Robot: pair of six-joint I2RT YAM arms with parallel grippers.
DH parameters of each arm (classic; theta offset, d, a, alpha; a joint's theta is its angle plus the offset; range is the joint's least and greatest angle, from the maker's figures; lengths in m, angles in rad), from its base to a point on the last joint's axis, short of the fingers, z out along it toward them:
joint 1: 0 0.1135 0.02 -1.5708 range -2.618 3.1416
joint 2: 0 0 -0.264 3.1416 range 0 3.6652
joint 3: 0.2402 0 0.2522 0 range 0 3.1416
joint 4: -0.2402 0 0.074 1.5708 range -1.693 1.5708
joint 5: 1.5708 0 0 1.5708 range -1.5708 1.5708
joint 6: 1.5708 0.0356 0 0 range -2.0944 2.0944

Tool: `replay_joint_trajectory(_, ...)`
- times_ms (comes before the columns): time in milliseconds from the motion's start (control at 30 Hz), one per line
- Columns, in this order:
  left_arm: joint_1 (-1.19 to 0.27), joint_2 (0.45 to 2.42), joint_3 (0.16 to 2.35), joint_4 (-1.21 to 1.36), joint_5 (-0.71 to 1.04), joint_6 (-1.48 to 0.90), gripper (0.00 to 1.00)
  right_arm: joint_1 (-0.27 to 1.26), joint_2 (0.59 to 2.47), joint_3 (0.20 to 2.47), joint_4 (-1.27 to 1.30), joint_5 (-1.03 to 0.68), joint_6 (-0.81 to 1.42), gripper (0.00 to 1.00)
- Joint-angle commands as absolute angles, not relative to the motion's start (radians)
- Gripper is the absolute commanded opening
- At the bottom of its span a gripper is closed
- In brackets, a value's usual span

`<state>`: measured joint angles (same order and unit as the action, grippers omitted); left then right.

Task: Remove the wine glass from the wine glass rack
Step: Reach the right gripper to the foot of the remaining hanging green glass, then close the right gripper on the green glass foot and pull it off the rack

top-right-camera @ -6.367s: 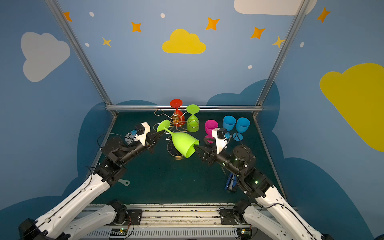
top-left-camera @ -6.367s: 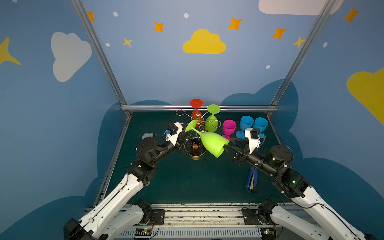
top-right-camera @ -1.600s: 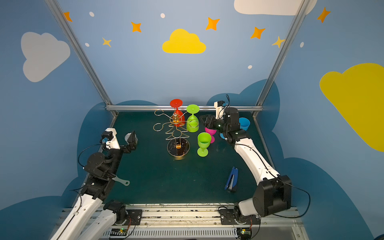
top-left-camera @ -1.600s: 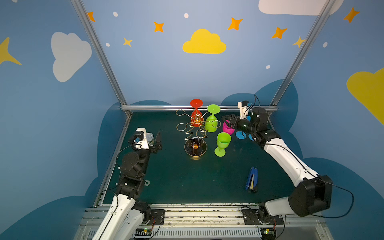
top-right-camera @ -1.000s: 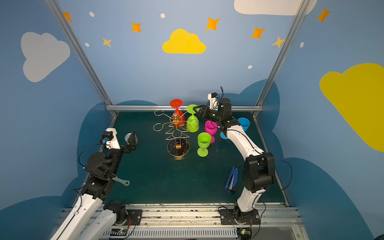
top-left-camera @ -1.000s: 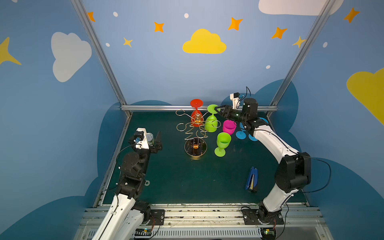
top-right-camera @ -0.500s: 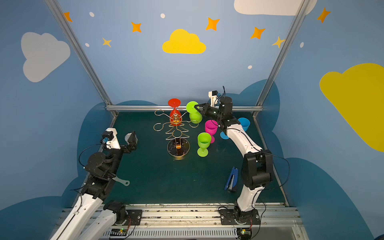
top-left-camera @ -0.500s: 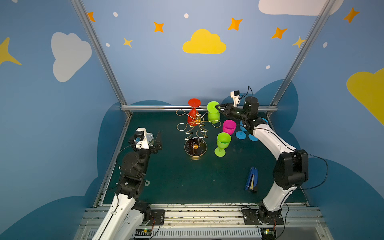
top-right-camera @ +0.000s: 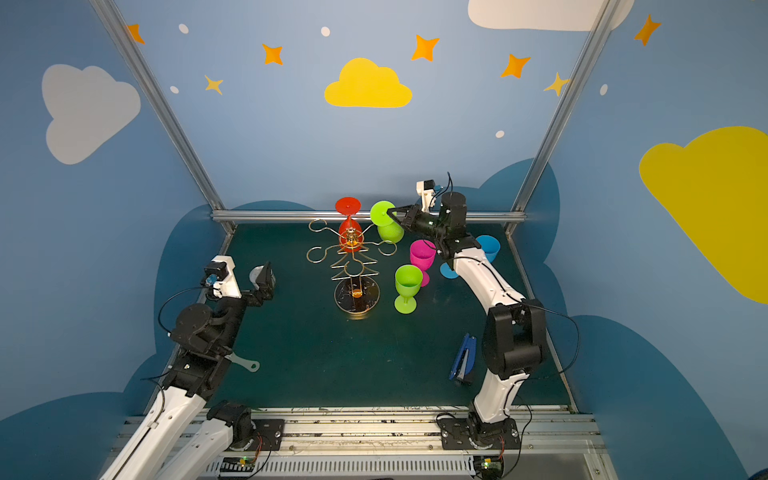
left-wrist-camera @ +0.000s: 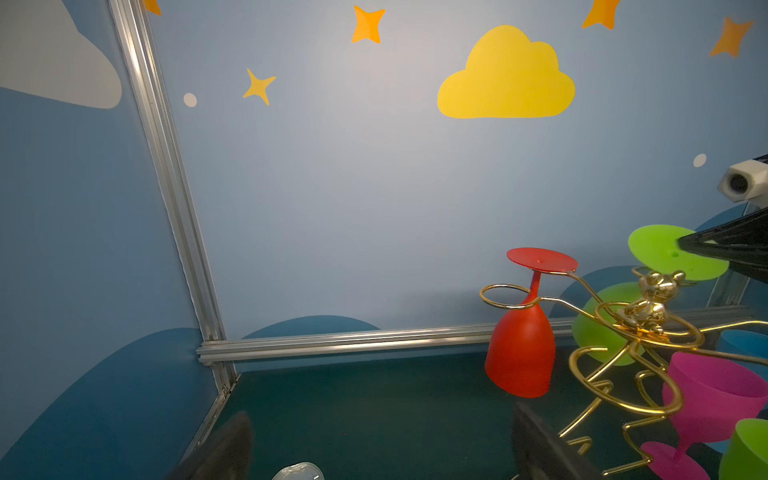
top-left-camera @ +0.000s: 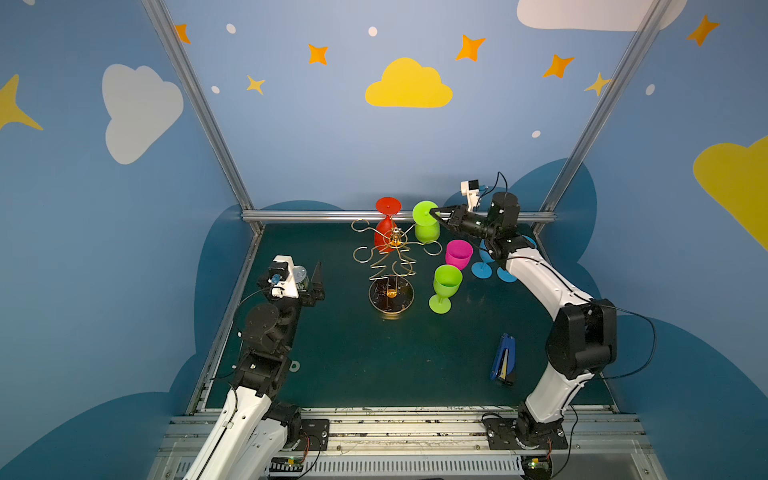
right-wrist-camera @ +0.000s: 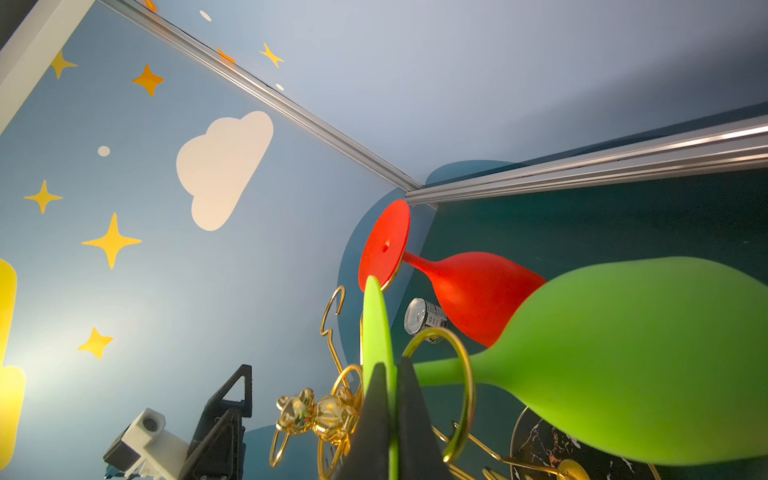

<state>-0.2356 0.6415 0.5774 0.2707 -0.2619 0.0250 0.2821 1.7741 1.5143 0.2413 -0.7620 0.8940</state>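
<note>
The gold wine glass rack (top-left-camera: 390, 254) stands mid-table on its round base (top-left-camera: 374, 305). A red wine glass (top-left-camera: 385, 233) hangs upside down from a rear arm. A green wine glass (top-left-camera: 427, 232) hangs beside it, foot tilted, and its stem still passes through a gold loop (right-wrist-camera: 462, 374). My right gripper (top-left-camera: 433, 212) is shut on the rim of the green foot (right-wrist-camera: 376, 324), one finger on each face. Both top views show this grip, with the right gripper (top-right-camera: 390, 212) on the green wine glass (top-right-camera: 390, 233). My left gripper (top-left-camera: 309, 276) waits open at the left, holding nothing.
An upright green glass (top-left-camera: 445, 286), a pink glass (top-left-camera: 458, 254) and blue glasses (top-left-camera: 482, 270) stand right of the rack. A blue stapler (top-left-camera: 503, 361) lies front right. A silver can (top-left-camera: 300, 272) sits by the left gripper.
My right gripper has closed on the green glass's foot and raised and tilted it on the rack arm. The left arm has stayed still.
</note>
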Motion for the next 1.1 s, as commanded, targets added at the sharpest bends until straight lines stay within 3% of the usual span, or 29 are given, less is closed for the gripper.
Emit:
replay_joint_trajectory(0, -0.231, 0.637, 0.572, 0.286, -0.259, 0.015, 0.95, 0.281, 1.759, 1.510, 0.290, -0.795, 0.912, 0.00)
replay_joint_trajectory(700, -0.230, 0.636, 0.572, 0.286, -0.259, 0.013, 0.96, 0.346, 1.729, 1.452, 0.295, -0.836, 0.907, 0.00)
replay_joint_trajectory(1067, -0.230, 0.632, 0.572, 0.286, -0.255, 0.009, 0.96, 0.331, 1.614, 1.370, 0.242, -0.771, 0.850, 0.00)
